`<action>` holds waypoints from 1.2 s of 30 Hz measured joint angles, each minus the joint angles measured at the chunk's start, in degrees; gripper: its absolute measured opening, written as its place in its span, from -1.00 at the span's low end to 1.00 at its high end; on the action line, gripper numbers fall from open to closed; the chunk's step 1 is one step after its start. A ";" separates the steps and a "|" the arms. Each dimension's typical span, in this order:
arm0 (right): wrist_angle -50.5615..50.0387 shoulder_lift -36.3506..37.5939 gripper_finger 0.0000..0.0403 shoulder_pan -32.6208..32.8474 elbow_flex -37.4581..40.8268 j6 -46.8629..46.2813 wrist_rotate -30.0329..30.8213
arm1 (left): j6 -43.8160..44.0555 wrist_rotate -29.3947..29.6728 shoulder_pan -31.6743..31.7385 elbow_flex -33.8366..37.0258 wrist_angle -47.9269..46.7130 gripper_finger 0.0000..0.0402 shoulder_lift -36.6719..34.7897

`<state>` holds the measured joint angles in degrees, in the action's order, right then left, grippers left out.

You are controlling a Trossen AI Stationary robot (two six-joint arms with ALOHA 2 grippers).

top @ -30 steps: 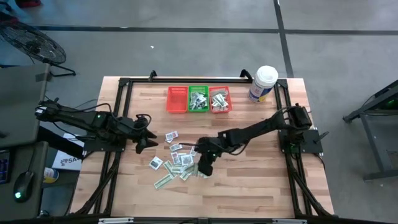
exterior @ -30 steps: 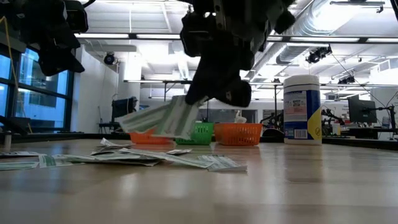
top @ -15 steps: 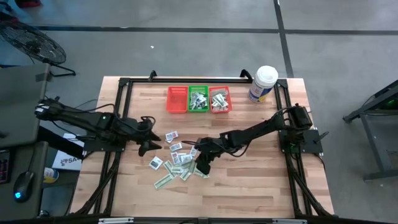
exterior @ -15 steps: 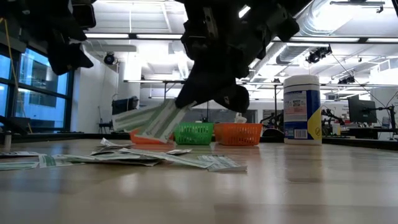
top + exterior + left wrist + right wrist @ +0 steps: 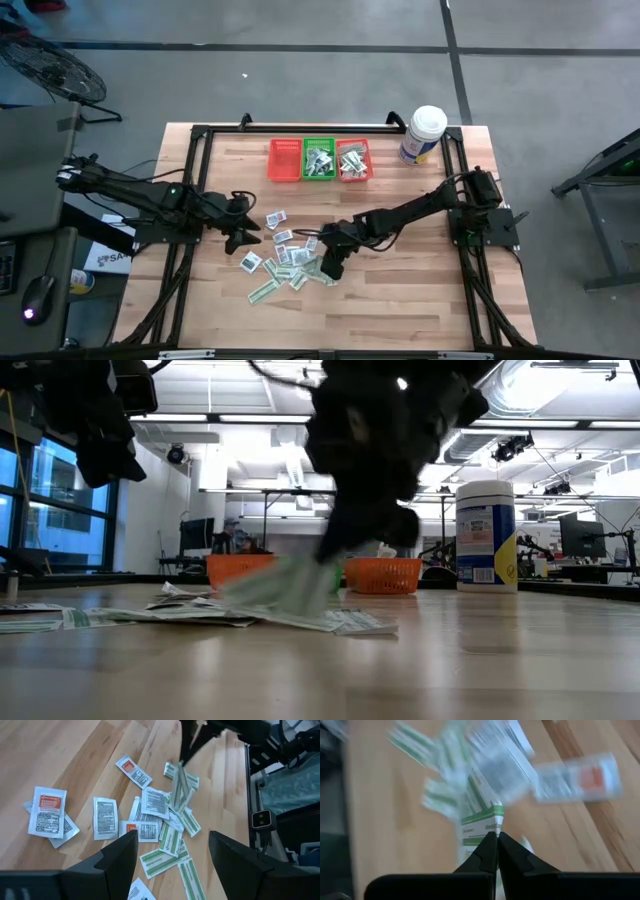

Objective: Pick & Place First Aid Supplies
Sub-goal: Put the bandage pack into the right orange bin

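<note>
The first aid supplies (image 5: 283, 258) lie scattered in the middle of the table: squarish white packets (image 5: 105, 817) and green-and-white strips (image 5: 170, 840). My right gripper (image 5: 331, 262) is over the pile's right side, shut on a small bunch of green-and-white strips (image 5: 180, 785); the low view shows them blurred (image 5: 290, 582). My left gripper (image 5: 245, 238) hovers open just left of the pile, above the table, its fingers (image 5: 120, 855) apart and nothing between them. My right gripper pinches one end of the green-and-white strips (image 5: 490, 822) between its two shut fingertips (image 5: 489, 845). The fingers slant down from the table's right side. The strips hang below the fingers over the pile. Whether their lower end touches the pile I cannot tell.
Three small mesh baskets stand in a row at the far edge: red (image 5: 285, 160), green (image 5: 319, 160) and red (image 5: 354, 160), the last two holding packets. A white tub with a blue label (image 5: 423, 135) stands at the far right. Dark frame rails (image 5: 195, 150) border the table.
My right gripper, still shut, has tipped and sunk toward the pile, and the strips have swung from nearly level, well above the table, down close over the packets. My left gripper has moved a little toward the pile, staying open.
</note>
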<state>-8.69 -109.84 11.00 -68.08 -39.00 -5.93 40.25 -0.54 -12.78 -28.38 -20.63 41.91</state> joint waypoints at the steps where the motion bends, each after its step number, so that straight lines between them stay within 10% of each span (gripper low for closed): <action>1: -1.96 0.00 -1.00 0.00 0.01 -0.06 -0.06 | 0.00 0.00 0.00 0.00 -0.08 0.20 0.00; 26: -6.55 0.00 -0.63 0.28 0.01 0.00 -4.29 | 0.33 0.07 0.00 0.00 -0.06 0.20 0.00; 36: -5.83 0.00 -0.93 0.52 0.01 1.48 -4.42 | 0.23 0.09 0.01 0.00 -0.08 0.20 0.00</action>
<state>-14.52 -109.84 11.52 -68.07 -37.52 -10.35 40.47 -0.45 -12.76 -28.38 -20.71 41.91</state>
